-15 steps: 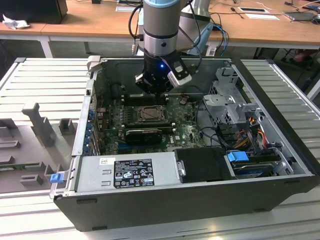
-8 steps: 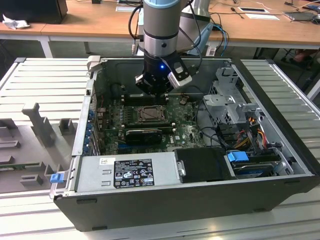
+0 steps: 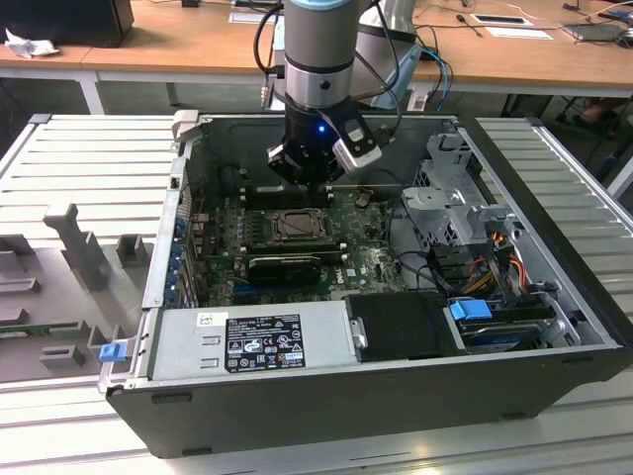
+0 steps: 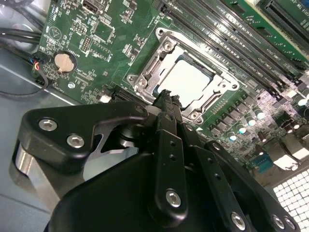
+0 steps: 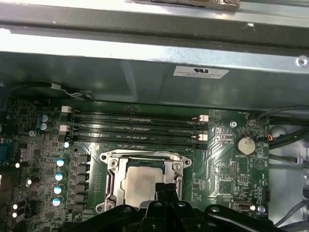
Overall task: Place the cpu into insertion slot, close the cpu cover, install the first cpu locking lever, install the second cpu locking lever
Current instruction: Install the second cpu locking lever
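The cpu (image 4: 187, 79) (image 5: 139, 186), a pale silver square, lies flat in the insertion slot (image 3: 295, 227) of the green motherboard (image 5: 222, 159). Around the chip the cpu cover (image 4: 218, 82) (image 5: 145, 162) lies down flat, its cut-out framing the metal top. My gripper (image 4: 166, 98) (image 5: 164, 189) hovers just above one edge of the socket, with its black fingers pressed together and nothing between them. In the exterior view the gripper (image 3: 306, 183) hangs inside the open computer case, right behind the socket.
Long black memory slots (image 5: 135, 128) run beside the socket, and a coin battery (image 5: 246, 144) sits nearby. The case wall (image 5: 145, 77) stands close behind. A power supply (image 3: 252, 341), drive cage (image 3: 450, 203) and cables (image 3: 485, 272) crowd the case.
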### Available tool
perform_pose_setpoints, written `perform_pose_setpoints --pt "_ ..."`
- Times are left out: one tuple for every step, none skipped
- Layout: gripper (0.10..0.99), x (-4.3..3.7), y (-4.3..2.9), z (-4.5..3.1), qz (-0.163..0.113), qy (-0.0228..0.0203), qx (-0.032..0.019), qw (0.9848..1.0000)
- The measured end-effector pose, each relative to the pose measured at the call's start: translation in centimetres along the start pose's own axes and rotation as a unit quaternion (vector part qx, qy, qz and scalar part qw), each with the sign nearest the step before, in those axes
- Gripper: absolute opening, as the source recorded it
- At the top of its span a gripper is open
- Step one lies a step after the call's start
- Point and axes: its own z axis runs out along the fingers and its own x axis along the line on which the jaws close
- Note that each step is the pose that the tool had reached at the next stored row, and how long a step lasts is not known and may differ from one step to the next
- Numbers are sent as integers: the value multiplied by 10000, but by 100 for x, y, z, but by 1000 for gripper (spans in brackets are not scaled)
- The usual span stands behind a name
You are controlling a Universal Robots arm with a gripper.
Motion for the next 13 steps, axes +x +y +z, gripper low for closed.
perform_pose_setpoints --pt "106 0 -8 0 0 0 0 10000" --pt "106 1 -16 0 0 0 0 10000" --pt "106 2 -21 0 0 0 0 10000" --pt "106 2 -26 1 1 -1 -1 10000" --pt "106 2 -30 1 1 0 -1 10000" --pt "106 2 -34 1 0 0 0 10000" --pt "106 2 -40 2 0 0 0 10000" --pt "106 3 -45 2 0 0 0 10000" --pt "106 3 -51 4 0 0 0 10000" --pt "106 4 -56 5 0 0 0 10000" --pt "106 4 -63 6 0 0 0 10000" --pt "106 5 -71 7 0 0 0 10000" --pt "106 5 -82 6 0 0 0 10000"
